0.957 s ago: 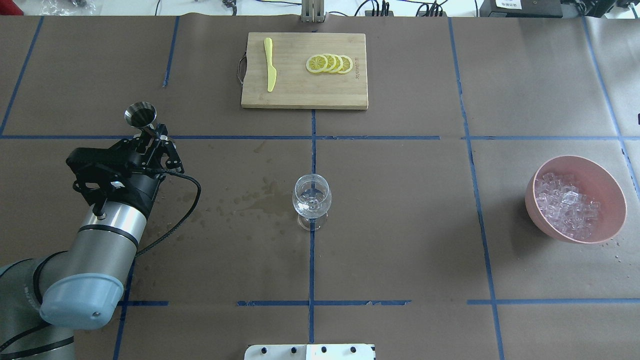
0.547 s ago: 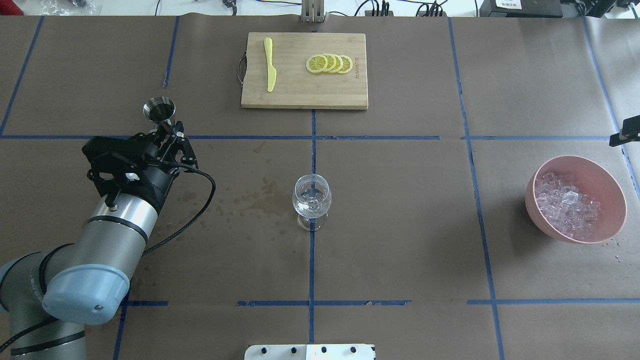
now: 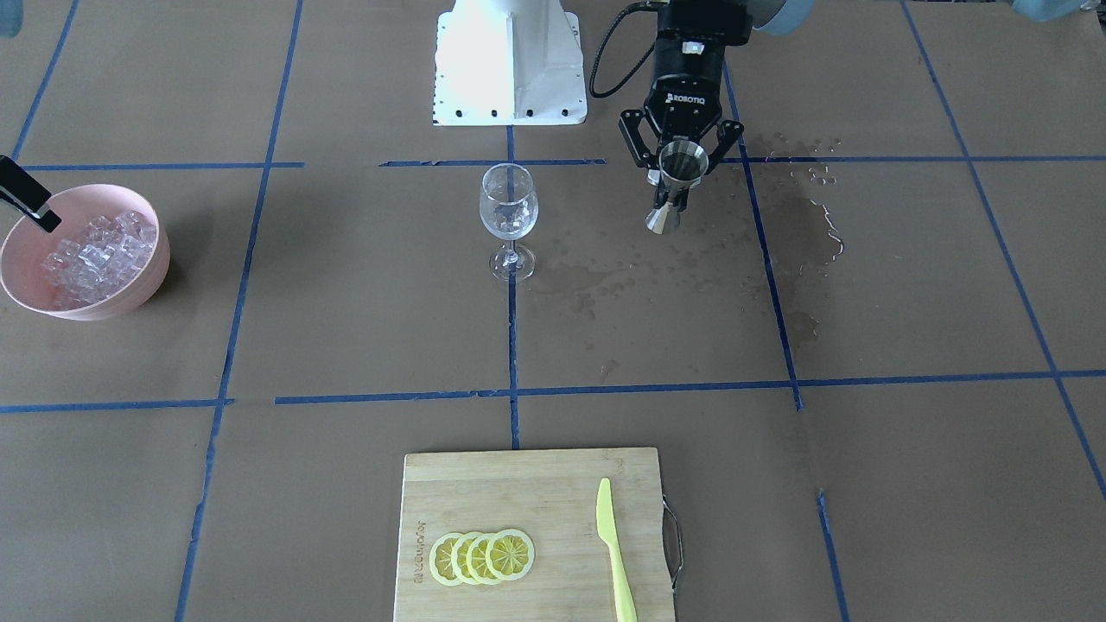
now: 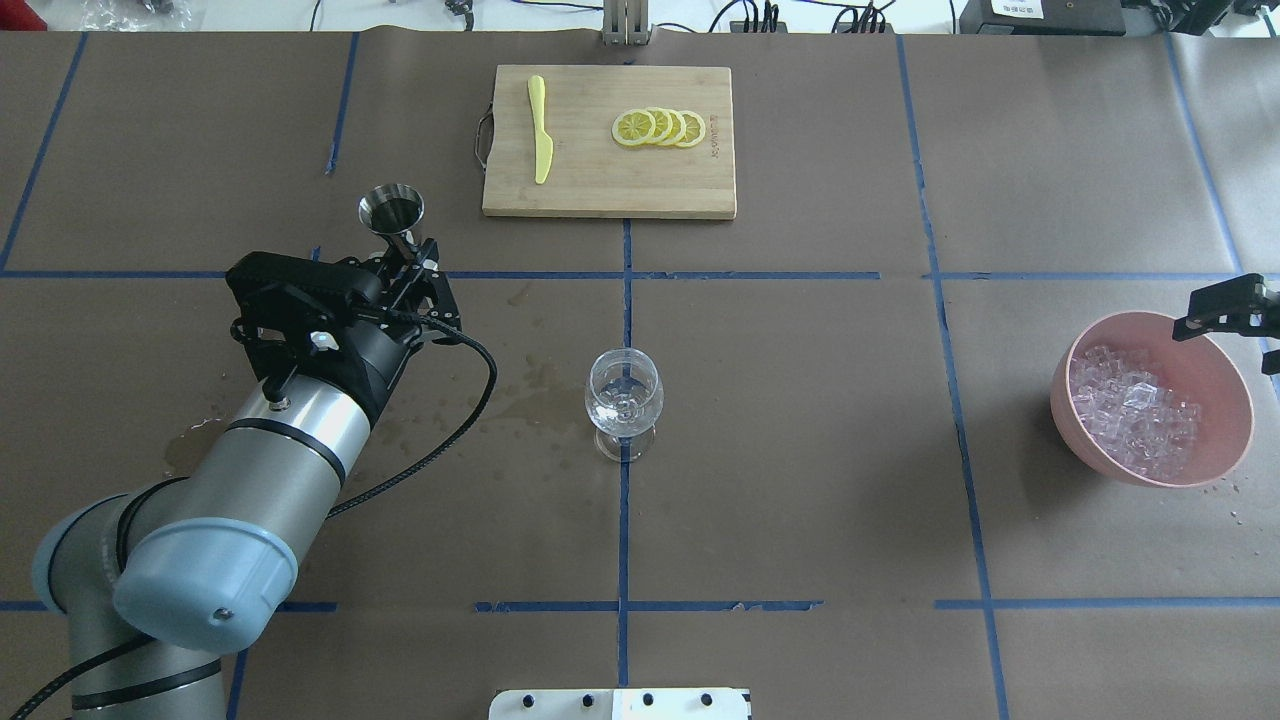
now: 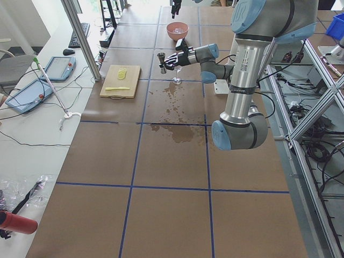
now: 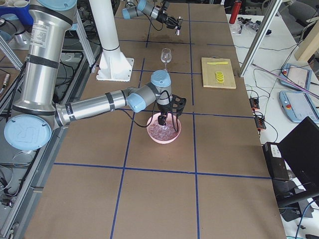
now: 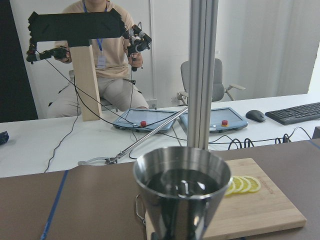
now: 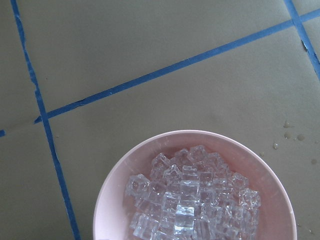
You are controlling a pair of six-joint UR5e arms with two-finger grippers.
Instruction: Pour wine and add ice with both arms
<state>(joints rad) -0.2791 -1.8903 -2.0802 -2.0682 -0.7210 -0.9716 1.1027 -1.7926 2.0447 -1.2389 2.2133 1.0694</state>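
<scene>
Left gripper [image 3: 675,195] clamps jigger [image 4: 391,211], axis vertical, mouth up, wine [image 7: 182,183] inside.

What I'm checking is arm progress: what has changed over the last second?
The left end effector, shut on the steel jigger, carried it rightward, nearer the wine glass. The right end effector moved in from the right to the pink bowl of ice. Glass, bowl, cutting board and lemon slices stayed put.

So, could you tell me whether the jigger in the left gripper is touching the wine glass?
Apart. The overhead view shows bare brown paper between the jigger in the left gripper and the wine glass.
</scene>
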